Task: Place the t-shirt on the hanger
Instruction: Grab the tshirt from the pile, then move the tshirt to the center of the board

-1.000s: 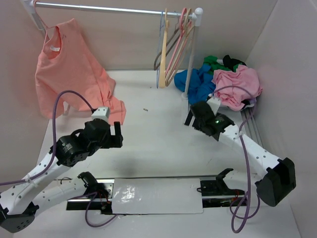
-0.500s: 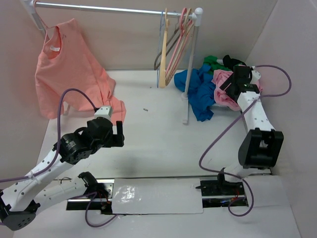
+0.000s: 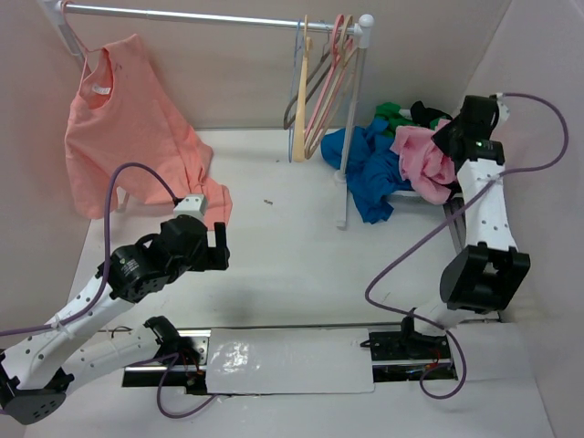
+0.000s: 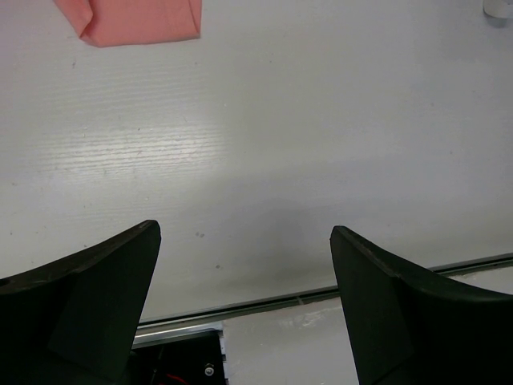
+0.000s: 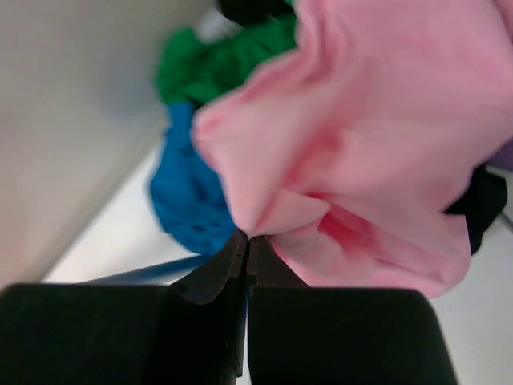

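The pink t-shirt (image 3: 422, 157) lies bunched on top of a clothes pile at the back right. My right gripper (image 3: 446, 139) reaches into it from the right. In the right wrist view, the right gripper (image 5: 249, 239) is shut on a fold of the pink t-shirt (image 5: 377, 120). A thin bluish-grey hanger (image 3: 297, 68) hangs on the rod beside thicker ones. My left gripper (image 3: 217, 245) hovers over the left part of the table. It is open, and the left wrist view shows nothing inside the left gripper (image 4: 244, 233).
A salmon-orange shirt (image 3: 128, 128) hangs at the left end of the rod (image 3: 201, 15). Cream and pink hangers (image 3: 324, 82) hang by the rod's right post (image 3: 351, 119). Blue (image 3: 365, 160) and green (image 3: 394, 117) garments lie under the pink one. Walls close in on both sides.
My right arm swung from mid-table to the pile at the back right. Its gripper closed on the pink fabric. The left arm barely moved and stayed open.
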Action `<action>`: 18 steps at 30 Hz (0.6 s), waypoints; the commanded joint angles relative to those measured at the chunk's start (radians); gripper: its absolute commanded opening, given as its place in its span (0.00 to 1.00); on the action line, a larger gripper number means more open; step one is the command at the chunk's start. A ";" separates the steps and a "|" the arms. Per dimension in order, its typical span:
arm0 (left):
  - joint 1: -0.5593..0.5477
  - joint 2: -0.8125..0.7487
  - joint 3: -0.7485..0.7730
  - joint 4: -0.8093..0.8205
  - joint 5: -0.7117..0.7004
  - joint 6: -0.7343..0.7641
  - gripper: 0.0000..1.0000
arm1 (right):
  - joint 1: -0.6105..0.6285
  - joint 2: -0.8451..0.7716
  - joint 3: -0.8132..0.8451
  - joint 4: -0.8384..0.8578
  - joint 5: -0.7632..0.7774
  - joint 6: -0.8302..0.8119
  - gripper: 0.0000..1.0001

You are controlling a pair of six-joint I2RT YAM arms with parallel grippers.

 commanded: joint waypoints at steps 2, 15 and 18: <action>-0.004 -0.009 0.049 0.034 -0.002 0.013 1.00 | 0.020 -0.153 0.168 0.028 -0.086 -0.032 0.00; 0.005 0.009 0.083 0.032 -0.061 -0.009 1.00 | 0.087 -0.244 0.641 -0.026 -0.444 -0.064 0.00; 0.005 0.009 0.152 -0.018 -0.051 0.023 1.00 | 0.087 -0.287 0.650 -0.037 -0.526 -0.055 0.00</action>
